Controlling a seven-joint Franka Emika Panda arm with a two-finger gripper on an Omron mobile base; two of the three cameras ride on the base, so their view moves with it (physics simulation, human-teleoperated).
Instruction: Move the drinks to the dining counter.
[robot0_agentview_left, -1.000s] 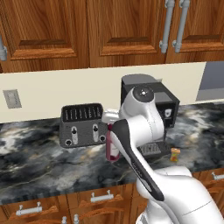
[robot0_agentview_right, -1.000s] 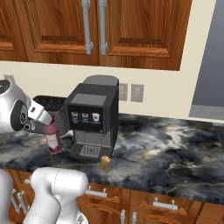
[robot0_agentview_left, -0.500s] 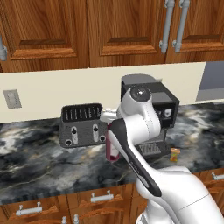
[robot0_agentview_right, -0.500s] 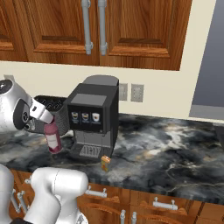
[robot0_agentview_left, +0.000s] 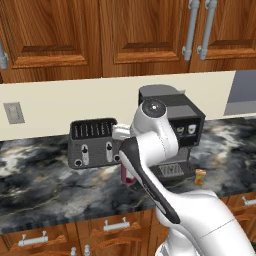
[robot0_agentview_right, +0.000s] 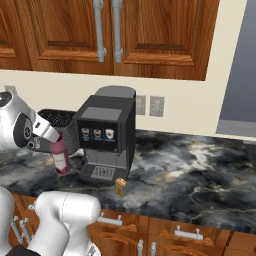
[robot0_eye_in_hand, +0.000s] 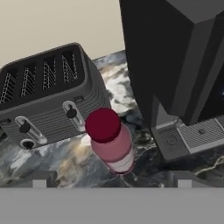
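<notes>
Slightly moved, wide-open pincer (robot0_eye_in_hand: 111, 179) above bottle (robot0_eye_in_hand: 110, 142)

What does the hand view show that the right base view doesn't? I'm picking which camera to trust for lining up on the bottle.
Hand view: the bottle's dark red cap seen from above, standing between the open gripper's fingertips, and the toaster's slots and knobs up close.

Right base view: the small orange carton in front of the coffee machine, the wall outlets, the upper cabinets and the drawers.

Both: the pink bottle upright on the marbled counter, between toaster and coffee machine.
</notes>
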